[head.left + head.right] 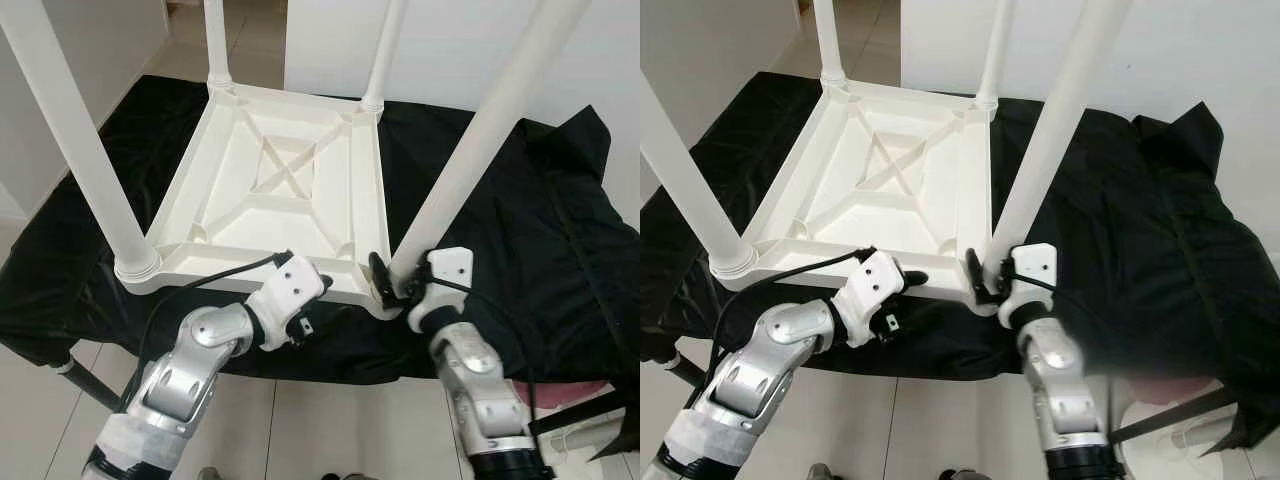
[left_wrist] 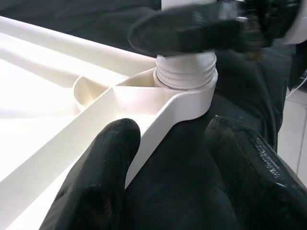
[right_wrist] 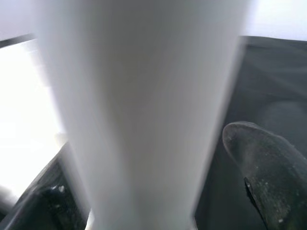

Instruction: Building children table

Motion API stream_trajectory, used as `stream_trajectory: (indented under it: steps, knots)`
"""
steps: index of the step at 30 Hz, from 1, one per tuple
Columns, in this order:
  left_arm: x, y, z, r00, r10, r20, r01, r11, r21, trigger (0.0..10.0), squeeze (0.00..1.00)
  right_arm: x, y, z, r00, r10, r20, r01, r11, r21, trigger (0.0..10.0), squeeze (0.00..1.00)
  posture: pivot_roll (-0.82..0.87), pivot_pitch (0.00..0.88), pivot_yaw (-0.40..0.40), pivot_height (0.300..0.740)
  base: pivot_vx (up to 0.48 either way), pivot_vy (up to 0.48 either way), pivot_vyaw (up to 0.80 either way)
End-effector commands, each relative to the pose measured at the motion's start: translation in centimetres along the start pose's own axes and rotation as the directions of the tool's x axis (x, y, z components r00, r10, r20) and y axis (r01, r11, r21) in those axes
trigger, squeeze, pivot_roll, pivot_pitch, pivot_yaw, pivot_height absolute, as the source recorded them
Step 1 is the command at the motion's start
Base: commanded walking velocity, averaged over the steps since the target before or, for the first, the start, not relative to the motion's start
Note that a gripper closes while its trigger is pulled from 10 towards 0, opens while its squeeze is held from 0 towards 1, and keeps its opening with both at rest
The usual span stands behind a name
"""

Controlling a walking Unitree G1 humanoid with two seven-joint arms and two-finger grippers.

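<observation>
As seen from the head views, the white plastic tabletop [image 1: 275,190] lies upside down on a black cloth [image 1: 520,230], three legs seated, and the right gripper [image 1: 392,283] is open around the near-right leg [image 1: 480,140] at its base. In the left wrist view, the left gripper [image 2: 168,172] is spread, straddling the frame rim beside the threaded socket [image 2: 186,76]. In the right wrist view, the smooth leg sits between the fingers [image 3: 266,163]. The moulded plastic is judged light, stiff and slippery; grip low, near the thread.
</observation>
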State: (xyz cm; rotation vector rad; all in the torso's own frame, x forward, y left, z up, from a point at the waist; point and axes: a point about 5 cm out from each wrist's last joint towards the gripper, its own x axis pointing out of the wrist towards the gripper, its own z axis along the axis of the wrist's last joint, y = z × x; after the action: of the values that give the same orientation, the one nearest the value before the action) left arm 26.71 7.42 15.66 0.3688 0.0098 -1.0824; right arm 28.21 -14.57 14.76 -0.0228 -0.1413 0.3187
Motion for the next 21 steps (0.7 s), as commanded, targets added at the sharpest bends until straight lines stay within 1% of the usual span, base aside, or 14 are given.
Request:
stream_trajectory:
  steps: [1, 2, 3, 5, 6, 9, 11, 13, 16, 17, 19, 20, 21]
  knots:
    - [0.1, 0.0, 0.3, 0.996, 0.083, 0.014, -0.083, 0.996, 0.016, 10.0, 0.00, -0.3, -0.1, -0.2, 0.998, 0.067, 0.000, -0.067, 0.998, 0.006, 10.0, 0.00, 0.02, 0.095, -0.086, 0.740, 0.000, 0.000, 0.00]
    - [0.2, -0.5, 0.4, 0.997, 0.068, 0.021, -0.068, 0.997, 0.019, 10.0, 0.00, -0.2, -0.6, -0.2, 0.987, 0.163, -0.009, -0.163, 0.987, -0.016, 10.0, 0.00, 0.02, 0.091, -0.079, 0.740, 0.000, 0.000, 0.00]
    - [0.2, -0.5, 0.4, 0.997, 0.068, 0.021, -0.068, 0.997, 0.019, 10.0, 0.00, -0.2, -0.6, -0.2, 0.987, 0.163, -0.009, -0.163, 0.987, -0.016, 10.0, 0.00, 0.02, 0.091, -0.079, 0.740, 0.000, 0.000, 0.00]
    - [0.4, -1.0, 0.3, 0.998, 0.050, 0.023, -0.051, 0.998, 0.025, 10.0, 0.00, -0.1, -1.1, -0.2, 0.970, 0.241, -0.030, -0.242, 0.969, -0.046, 10.0, 0.00, 0.02, 0.088, -0.077, 0.740, 0.000, 0.000, 0.00]
    - [0.4, -1.1, 0.3, 0.999, 0.045, 0.022, -0.045, 0.999, 0.027, 10.0, 0.00, 0.0, -1.3, -0.3, 0.965, 0.261, -0.038, -0.263, 0.963, -0.061, 10.0, 0.00, 0.02, 0.084, -0.077, 0.740, 0.000, 0.000, 0.00]
    - [0.5, -1.3, 0.3, 0.999, 0.039, 0.024, -0.040, 0.998, 0.041, 10.0, 0.00, 0.3, -1.7, -0.2, 0.959, 0.279, -0.043, -0.281, 0.957, -0.068, 10.0, 0.00, 0.02, 0.082, -0.079, 0.740, 0.000, 0.000, 0.00]
    - [0.7, -1.3, 0.4, 0.999, 0.034, 0.030, -0.036, 0.998, 0.054, 10.0, 0.00, 1.0, -2.2, -0.3, 0.939, 0.337, -0.073, -0.342, 0.936, -0.083, 10.0, 0.00, 0.02, 0.071, -0.078, 0.740, 0.000, 0.000, 0.00]
    - [0.8, -1.1, 0.5, 0.999, 0.034, 0.034, -0.036, 0.997, 0.062, 10.0, 0.00, 1.6, -2.5, -0.4, 0.926, 0.365, -0.097, -0.374, 0.922, -0.099, 10.0, 0.00, 0.02, 0.066, -0.081, 0.740, 0.000, 0.000, 0.00]
    - [0.9, -1.1, 0.6, 0.999, 0.036, 0.035, -0.038, 0.997, 0.067, 10.0, 0.00, 1.9, -2.7, -0.5, 0.917, 0.384, -0.106, -0.394, 0.914, -0.098, 10.0, 0.00, 0.02, 0.066, -0.081, 0.740, 0.000, 0.000, 0.00]
    - [0.9, -1.0, 0.6, 0.999, 0.039, 0.035, -0.041, 0.997, 0.068, 10.0, 0.00, 2.1, -2.8, -0.6, 0.909, 0.404, -0.107, -0.414, 0.905, -0.101, 4.8, 0.00, 0.02, 0.060, -0.084, 0.740, 0.000, 0.000, 0.00]
    - [0.9, -1.0, 0.6, 0.999, 0.040, 0.035, -0.042, 0.997, 0.069, 10.0, 0.00, 2.1, -2.8, -0.6, 0.906, 0.410, -0.107, -0.420, 0.902, -0.101, 4.8, 0.00, 0.02, 0.060, -0.084, 0.740, 0.000, 0.000, 0.00]
    - [0.9, -1.0, 0.6, 0.998, 0.043, 0.036, -0.045, 0.996, 0.071, 10.0, 0.00, 2.2, -2.8, -0.8, 0.899, 0.423, -0.117, -0.434, 0.896, -0.098, 0.0, 0.00, 0.03, 0.050, -0.089, 0.740, 0.000, 0.000, 0.00]
    - [0.9, -1.0, 0.6, 0.998, 0.045, 0.037, -0.047, 0.996, 0.072, 10.0, 0.00, 2.2, -2.9, -1.0, 0.893, 0.432, -0.124, -0.444, 0.891, -0.094, 0.0, 0.00, 0.03, 0.050, -0.089, 0.740, 0.000, 0.000, 0.00]
